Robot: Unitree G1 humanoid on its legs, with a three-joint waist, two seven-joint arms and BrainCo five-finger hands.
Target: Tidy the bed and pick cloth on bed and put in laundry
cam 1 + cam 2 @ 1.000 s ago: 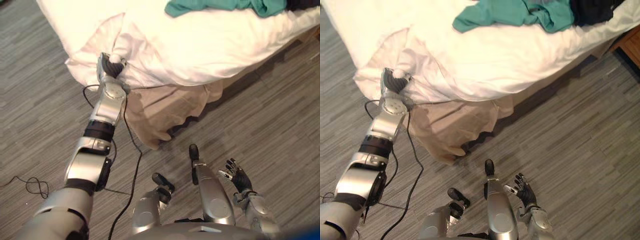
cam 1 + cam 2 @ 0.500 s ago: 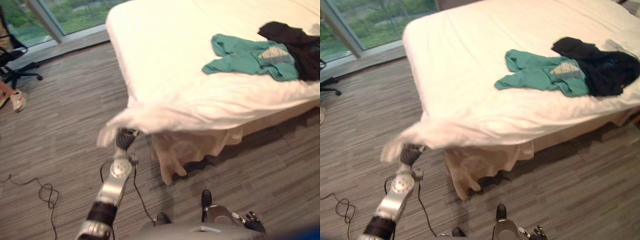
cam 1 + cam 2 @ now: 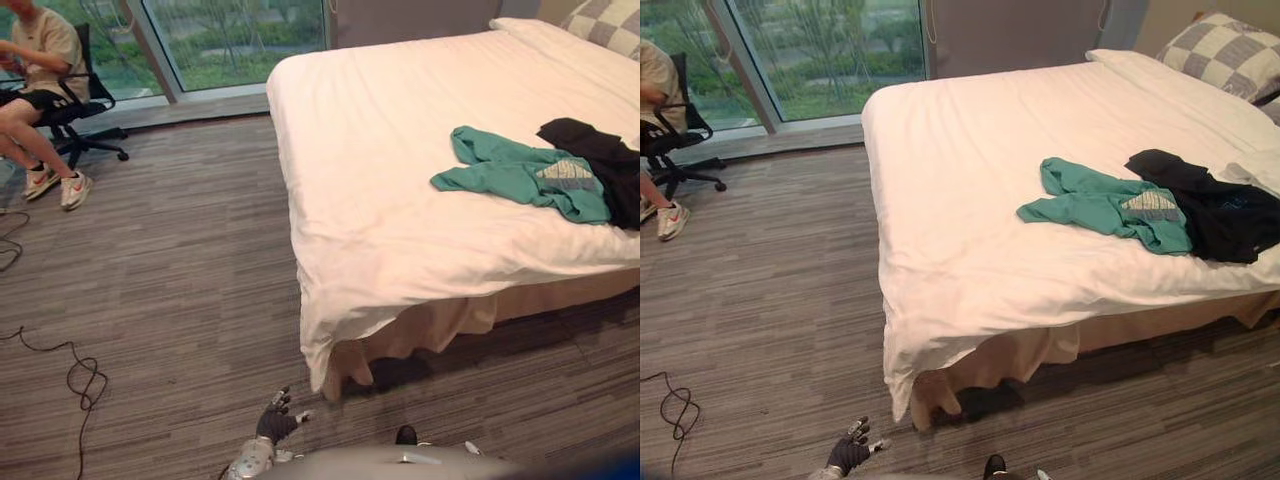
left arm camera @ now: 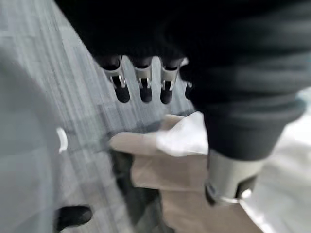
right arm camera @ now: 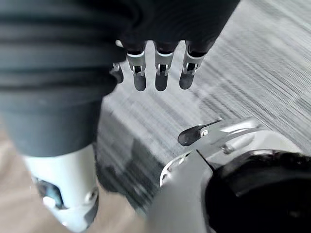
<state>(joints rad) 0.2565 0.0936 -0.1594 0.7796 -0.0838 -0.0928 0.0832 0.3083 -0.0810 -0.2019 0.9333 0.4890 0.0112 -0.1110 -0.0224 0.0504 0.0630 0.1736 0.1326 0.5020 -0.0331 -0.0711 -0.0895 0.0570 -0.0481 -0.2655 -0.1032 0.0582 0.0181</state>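
On the bed [image 3: 380, 130] lies a teal cloth [image 3: 510, 175].

No word, number or sign can be read anywhere. The crumpled teal-green cloth garment [image 3: 1090, 205] lying on the white-sheeted bed [image 3: 970, 150] carries a pale grey patch [image 3: 1152, 205] on its front. It may hold print, but the marks are too small and blurred to make out.
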